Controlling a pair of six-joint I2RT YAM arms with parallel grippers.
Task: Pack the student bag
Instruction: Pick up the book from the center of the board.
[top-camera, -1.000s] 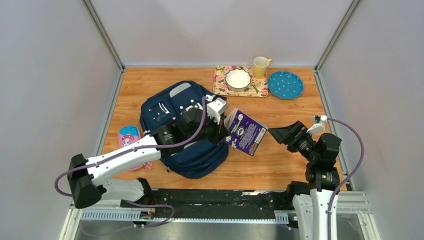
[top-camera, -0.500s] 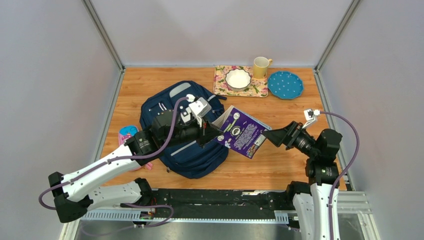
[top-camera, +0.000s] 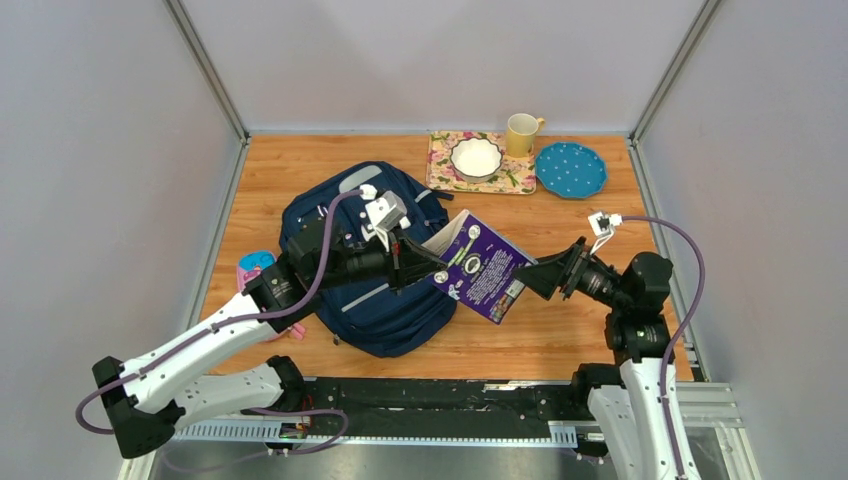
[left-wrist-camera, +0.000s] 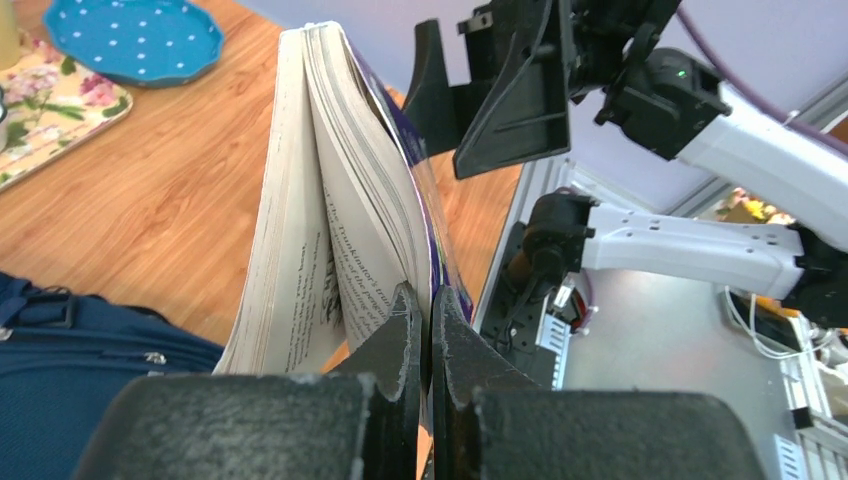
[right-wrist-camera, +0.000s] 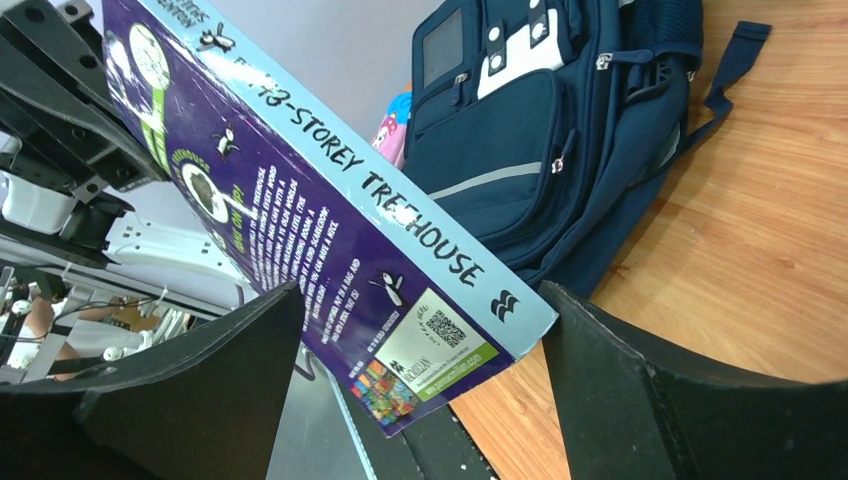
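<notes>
Mid-handover above a wooden table: the left gripper, its jaws pressed together on the cover edge of a purple paperback, holds the book in the air just right of the student bag. The right gripper has its jaws spread wide to either side of the book's lower corner and is not closed on it. The navy bag lies flat at left-centre of the table, front pockets up, partly under the left arm, with a pink pencil case at its left side. A yellow mug, a white bowl on a floral mat and a blue dotted plate sit along the far edge. The bag looks soft and slack, likely to sag and slide when tugged, so a zip edge, top loop or strap should offer the firmest hold. Whether its main compartment is open cannot be told. The loose pages fan away from the pinched cover, so a grip across the spine would probably be steadier.
</notes>
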